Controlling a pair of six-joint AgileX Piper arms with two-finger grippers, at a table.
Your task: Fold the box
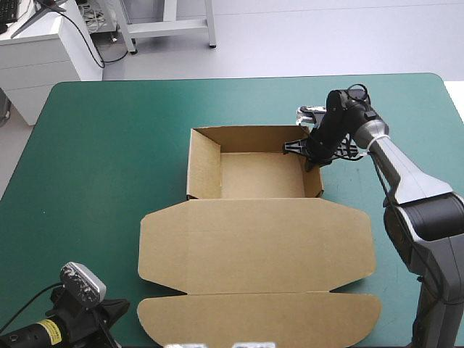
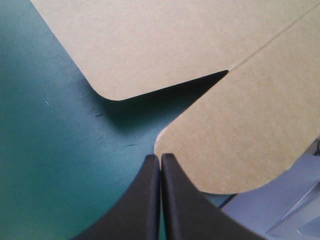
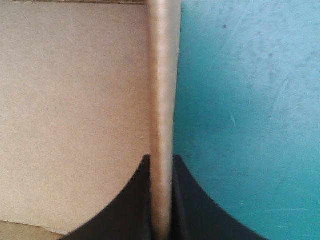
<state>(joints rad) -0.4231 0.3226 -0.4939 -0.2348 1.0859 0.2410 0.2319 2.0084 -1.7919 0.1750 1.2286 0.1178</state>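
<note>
At the near left corner of the tabletop (image 1: 87,167) the left claw (image 2: 160,159) has its fingers pressed together on nothing, its tip just beside the rounded corner of the box's (image 1: 254,239) near flap (image 2: 250,130). The box lies in the middle of the tabletop as an open tray (image 1: 261,175) with its walls up, and the lid (image 1: 254,243) spreads flat toward the near edge. Further right, the right claw (image 3: 161,162) is clamped on the tray's right wall (image 3: 162,75), one finger inside the tray and one outside over the teal-green cover. The main risk, as I judge it, is that nothing pins the box down. Any sideways or upward pull from the right claw could drag or tilt the whole light tray instead of working that wall, or pull the wall out of its tuck. A hard pinch could also crease the board. The near flap seems to reach the tabletop's near edge, so a slide that way might hang it off. Counted: one box, one lid, one near flap, two claws.
</note>
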